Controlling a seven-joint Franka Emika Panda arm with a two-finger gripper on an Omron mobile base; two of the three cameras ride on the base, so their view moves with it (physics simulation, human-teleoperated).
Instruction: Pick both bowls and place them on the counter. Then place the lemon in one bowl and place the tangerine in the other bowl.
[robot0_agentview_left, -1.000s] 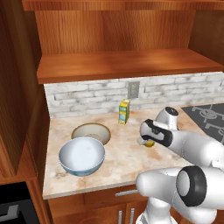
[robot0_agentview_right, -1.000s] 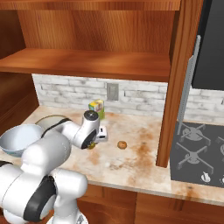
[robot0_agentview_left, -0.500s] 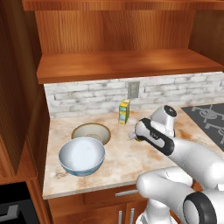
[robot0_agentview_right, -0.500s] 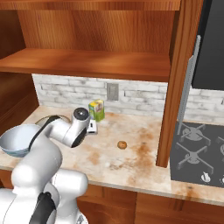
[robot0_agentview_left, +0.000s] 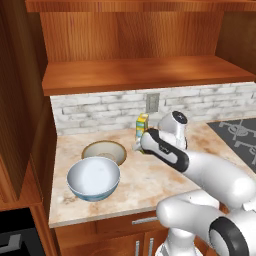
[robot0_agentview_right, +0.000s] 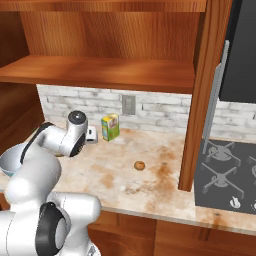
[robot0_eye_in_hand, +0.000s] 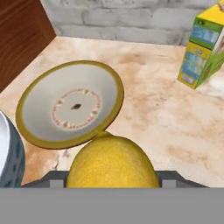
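The beige marbled table (robot0_agentview_left: 150, 185) carries a tan-rimmed bowl (robot0_agentview_left: 104, 151) by its back-left corner; a white bowl (robot0_agentview_left: 93, 178) at its front-left; a carton (robot0_agentview_right: 110, 127) near the back edge; a tangerine (robot0_agentview_right: 140, 165) mid-table.

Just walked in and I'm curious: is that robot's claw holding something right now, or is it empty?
Gripper: closed on the lemon, carried above the counter near the shallow bowl.

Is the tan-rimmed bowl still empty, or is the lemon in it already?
Empty. The tan-rimmed bowl shows a bare patterned inside; the lemon sits outside it, beside its rim.
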